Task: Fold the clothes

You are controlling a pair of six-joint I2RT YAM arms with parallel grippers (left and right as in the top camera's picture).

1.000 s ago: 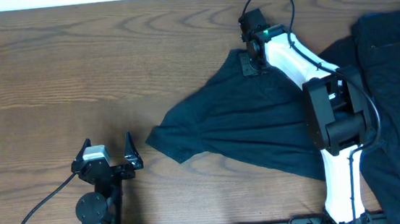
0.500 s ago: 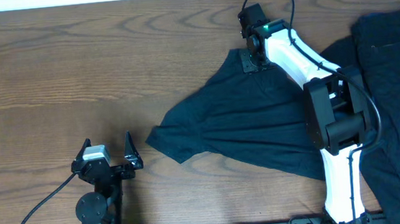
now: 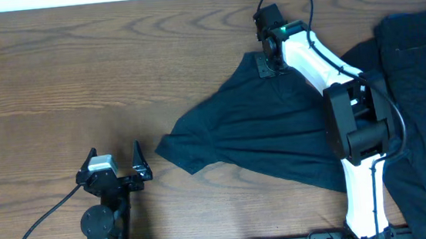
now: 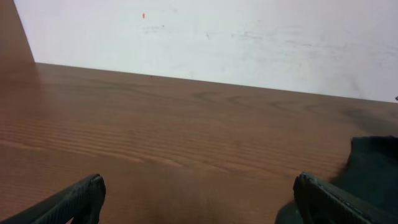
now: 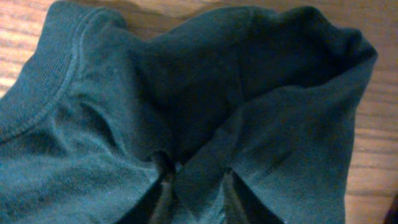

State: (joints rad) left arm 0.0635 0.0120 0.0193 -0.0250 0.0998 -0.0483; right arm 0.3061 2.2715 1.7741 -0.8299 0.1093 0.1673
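A dark navy T-shirt (image 3: 260, 131) lies crumpled in the middle of the wooden table, one sleeve pointing left. My right gripper (image 3: 269, 66) is at the shirt's far top corner and is closing on a fold of its fabric; in the right wrist view the cloth (image 5: 205, 124) bunches between the jaws, with the ribbed collar (image 5: 56, 74) at the left. A second dark garment (image 3: 419, 94) lies at the right edge. My left gripper (image 3: 117, 168) is open and empty near the front left, apart from the shirt; its right fingertip (image 4: 329, 199) is beside the sleeve edge (image 4: 376, 168).
The right arm (image 3: 345, 123) reaches across the shirt from the front edge. A black cable (image 3: 33, 224) runs from the left gripper. A white wall (image 4: 217, 37) borders the table's far side.
The right gripper has shifted slightly toward the far edge. The left arm has not moved.
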